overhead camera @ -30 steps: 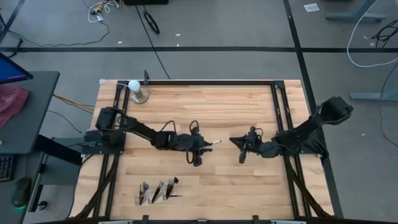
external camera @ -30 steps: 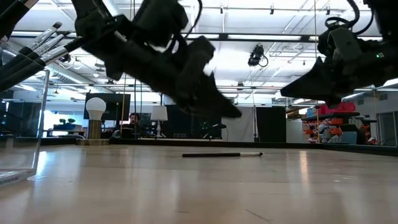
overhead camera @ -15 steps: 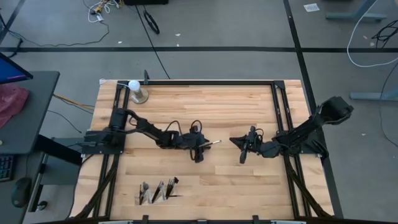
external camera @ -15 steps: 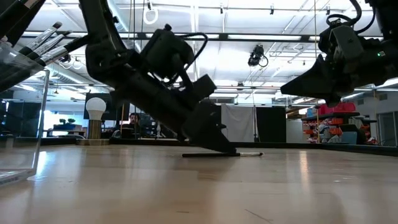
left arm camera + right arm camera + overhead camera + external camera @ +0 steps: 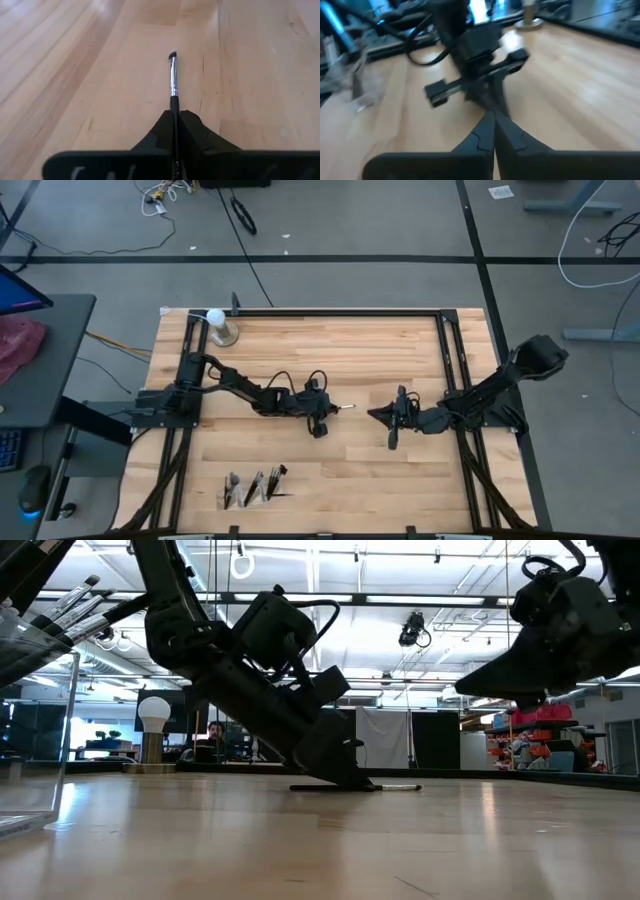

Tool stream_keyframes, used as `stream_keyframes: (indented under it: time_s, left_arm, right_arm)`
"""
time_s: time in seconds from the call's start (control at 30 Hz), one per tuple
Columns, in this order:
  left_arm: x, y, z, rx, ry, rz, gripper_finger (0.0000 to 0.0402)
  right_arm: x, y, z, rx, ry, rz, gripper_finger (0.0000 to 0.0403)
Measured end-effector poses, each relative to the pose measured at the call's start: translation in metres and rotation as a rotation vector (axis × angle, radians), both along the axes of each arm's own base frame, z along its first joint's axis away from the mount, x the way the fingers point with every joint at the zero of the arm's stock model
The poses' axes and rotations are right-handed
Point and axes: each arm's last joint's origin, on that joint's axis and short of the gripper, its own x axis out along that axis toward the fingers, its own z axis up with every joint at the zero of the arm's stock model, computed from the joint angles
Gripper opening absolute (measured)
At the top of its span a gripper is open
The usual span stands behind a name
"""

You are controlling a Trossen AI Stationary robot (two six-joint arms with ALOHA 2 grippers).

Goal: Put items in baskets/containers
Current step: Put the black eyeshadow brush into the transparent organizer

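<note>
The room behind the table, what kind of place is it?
Probably a robotics lab or workshop in an open industrial hall. The low view shows a high ceiling with strip lights, black curtains and shelving at the back. The high view shows a wooden table on bare grey floor with loose cables.

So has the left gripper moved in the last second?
Yes. In the low view the left gripper dropped to the table and shut on the makeup brush.
</note>
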Motion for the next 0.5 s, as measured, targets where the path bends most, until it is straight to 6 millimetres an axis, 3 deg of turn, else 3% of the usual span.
stream_keyframes:
  time_s: [0.3,0.5]
  left_arm:
    - [-0.001,0.0,0.008,0.0,-0.008,-0.006,0.0011]
    - [0.0,-0.002,0.036,-0.008,-0.107,-0.013,0.0011]
  right_arm:
    - [-0.004,0.002,-0.013,0.163,0.132,0.086,0.0059]
    - [-0.008,0.0,-0.027,0.169,0.228,0.026,0.0138]
